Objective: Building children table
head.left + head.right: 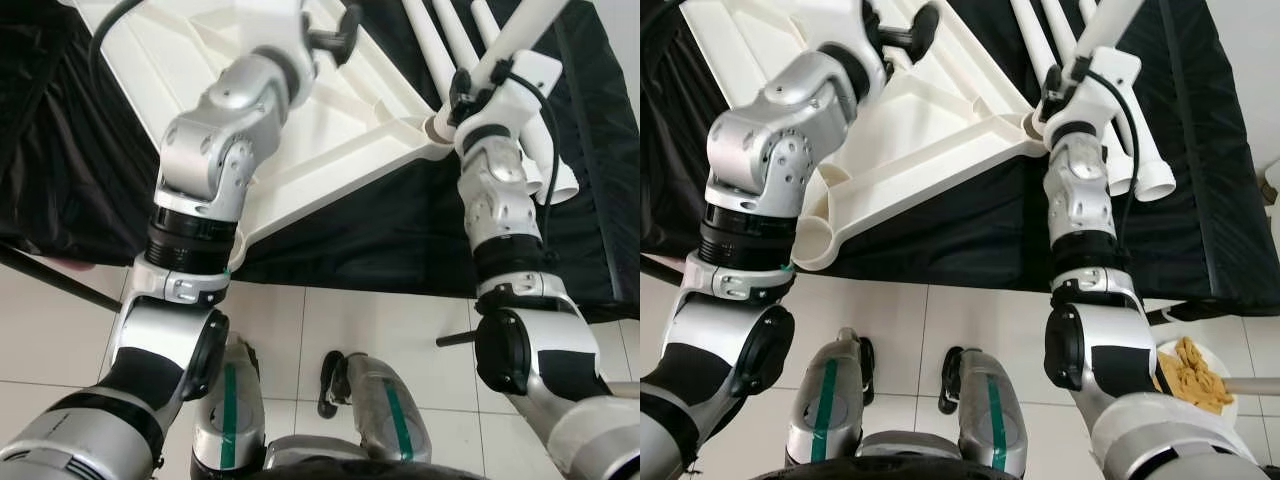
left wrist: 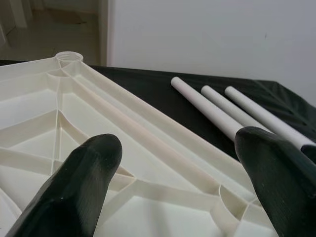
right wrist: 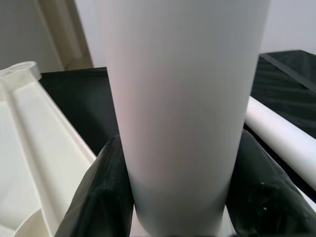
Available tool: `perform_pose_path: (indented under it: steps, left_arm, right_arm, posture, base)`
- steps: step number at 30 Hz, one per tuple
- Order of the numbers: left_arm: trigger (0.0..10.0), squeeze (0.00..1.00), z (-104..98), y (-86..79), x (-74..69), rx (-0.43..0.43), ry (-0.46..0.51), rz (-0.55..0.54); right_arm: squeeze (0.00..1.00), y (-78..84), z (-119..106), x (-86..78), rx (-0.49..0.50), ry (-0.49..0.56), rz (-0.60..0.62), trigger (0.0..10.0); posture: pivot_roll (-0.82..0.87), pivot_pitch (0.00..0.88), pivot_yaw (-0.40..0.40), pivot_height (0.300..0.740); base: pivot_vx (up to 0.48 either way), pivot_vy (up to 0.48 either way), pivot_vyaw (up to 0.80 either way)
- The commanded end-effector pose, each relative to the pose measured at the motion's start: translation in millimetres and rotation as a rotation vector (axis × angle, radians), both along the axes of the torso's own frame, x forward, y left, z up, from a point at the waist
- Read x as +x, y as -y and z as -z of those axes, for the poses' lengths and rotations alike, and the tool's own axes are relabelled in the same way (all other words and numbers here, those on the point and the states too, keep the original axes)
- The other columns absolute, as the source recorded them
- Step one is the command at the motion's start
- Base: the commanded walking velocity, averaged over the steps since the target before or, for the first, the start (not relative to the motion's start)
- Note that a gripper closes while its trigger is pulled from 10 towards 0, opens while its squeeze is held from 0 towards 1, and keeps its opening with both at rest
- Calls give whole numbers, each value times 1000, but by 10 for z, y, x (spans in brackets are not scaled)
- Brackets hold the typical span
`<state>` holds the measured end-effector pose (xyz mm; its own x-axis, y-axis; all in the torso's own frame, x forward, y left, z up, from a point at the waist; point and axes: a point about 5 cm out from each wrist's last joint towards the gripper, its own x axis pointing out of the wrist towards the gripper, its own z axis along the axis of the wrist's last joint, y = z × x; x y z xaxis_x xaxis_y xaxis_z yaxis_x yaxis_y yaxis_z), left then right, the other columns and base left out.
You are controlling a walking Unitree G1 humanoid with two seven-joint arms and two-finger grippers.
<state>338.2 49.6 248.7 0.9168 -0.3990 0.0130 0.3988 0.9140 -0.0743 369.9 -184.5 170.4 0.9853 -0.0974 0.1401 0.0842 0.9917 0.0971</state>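
Tabletop (image 1: 330, 140) inverted on black-draped desk (image 1: 380, 235). Right gripper (image 3: 180, 197) jaws clamped on white leg (image 3: 182, 98) at corner socket (image 1: 437, 127). Left gripper (image 2: 182, 163) jaws wide, empty, over tabletop ribs.

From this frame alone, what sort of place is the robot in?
Probably a room in a home, set up for furniture assembly: white floor tiles, a plain white wall, and a black-draped surface holding an upturned tabletop and loose legs.
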Motion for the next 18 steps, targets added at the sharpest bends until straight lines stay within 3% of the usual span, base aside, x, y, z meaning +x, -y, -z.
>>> perform_pose_path:
  steps: [1,4,6,9,18]
  left_arm:
    - [10000,0,162,137,-44,78,-15,146]
    - [10000,0,419,215,-61,173,-51,182]
    - [10000,0,419,215,-61,173,-51,182]
    - [10000,0,639,327,-112,228,-102,230]
    - [10000,0,839,510,-211,293,-139,308]
  right_arm:
    - [0,-1,-9,-19,-16,17,-22,10000]
    - [0,30,9,-26,-22,12,-19,10000]
    - [0,30,9,-26,-22,12,-19,10000]
    - [0,35,2,-25,-28,14,-27,10000]
    - [0,47,3,-57,-26,17,-51,10000]
  posture:
    - [102,35,-70,740]
    - [99,32,-71,740]
    - [99,32,-71,740]
    - [93,30,-70,740]
    - [89,23,-63,740]
  base:
    - [0,0,0]
    - [0,0,0]
    - [0,0,0]
    - [0,0,0]
    - [0,0,0]
